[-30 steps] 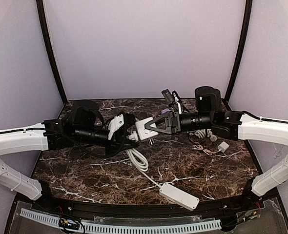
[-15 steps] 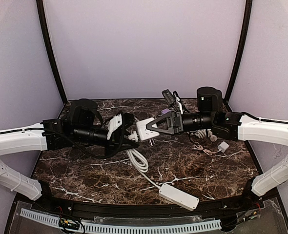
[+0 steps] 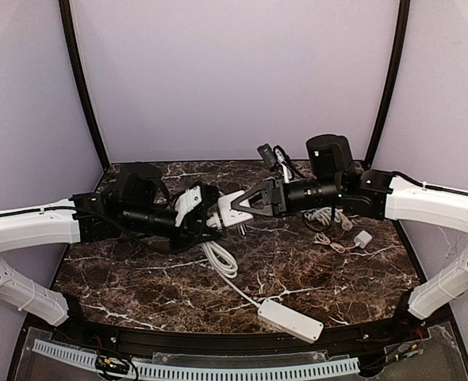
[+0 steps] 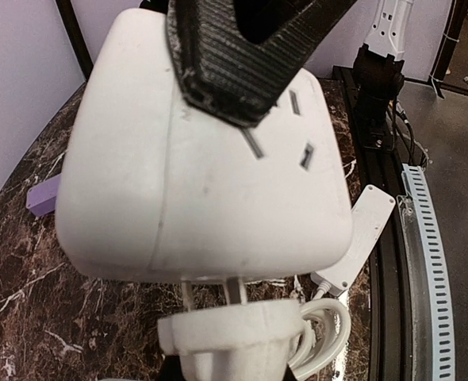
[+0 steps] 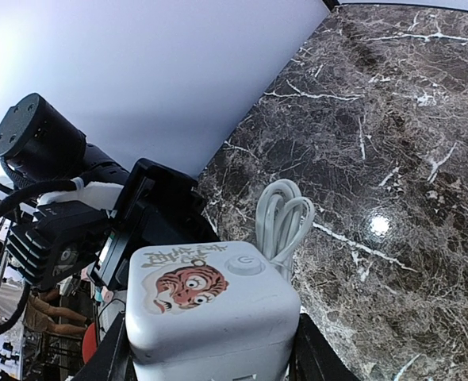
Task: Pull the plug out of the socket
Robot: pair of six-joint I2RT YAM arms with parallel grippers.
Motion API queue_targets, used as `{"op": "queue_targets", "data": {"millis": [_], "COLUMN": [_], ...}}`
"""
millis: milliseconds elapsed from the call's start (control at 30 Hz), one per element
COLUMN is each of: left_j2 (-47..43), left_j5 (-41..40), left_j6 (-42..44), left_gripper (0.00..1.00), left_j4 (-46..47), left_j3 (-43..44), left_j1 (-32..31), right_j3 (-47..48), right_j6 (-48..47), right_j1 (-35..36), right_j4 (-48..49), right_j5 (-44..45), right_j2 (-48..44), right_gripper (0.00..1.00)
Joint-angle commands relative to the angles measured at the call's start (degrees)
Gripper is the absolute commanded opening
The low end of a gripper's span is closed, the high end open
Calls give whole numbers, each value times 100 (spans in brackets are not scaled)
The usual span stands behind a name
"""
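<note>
My left tool (image 3: 209, 217) is pressed tight on the plug (image 4: 234, 337), reaching in from 9 o'clock. My right tool (image 3: 235, 208) comes in from 3 o'clock and pinches the socket (image 4: 202, 159) by two opposite faces. Both things hang in the air above the middle of the surface (image 3: 337, 270). A narrow gap between plug and socket shows bare prongs (image 4: 235, 290). The cord (image 3: 222, 262) loops down toward 5 o'clock to the power strip (image 3: 290, 320) lying on the surface.

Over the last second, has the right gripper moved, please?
Yes: the right gripper shifted slightly left, away from the small white charger.
</note>
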Motion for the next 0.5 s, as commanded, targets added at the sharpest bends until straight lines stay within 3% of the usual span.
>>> {"op": "queue_targets", "data": {"millis": [0,200,467], "left_j2": [-179,-189,-198], "left_j5": [227,226,215], "left_j6": [-281,-281,-281], "left_gripper": [1,1,1], "left_j4": [-551,-551,-536], "left_j3": [-6,-4,-10], "left_j1": [62,57,59], "right_j3": [122,184,-172], "right_j6": [-480,-487,-57], "right_j1": [-200,-205,-208], "right_j4": [-790,-944,603], "right_j5": [1367,1568,187], "right_j2": [106,58,-341], "right_gripper": [0,0,0]}}
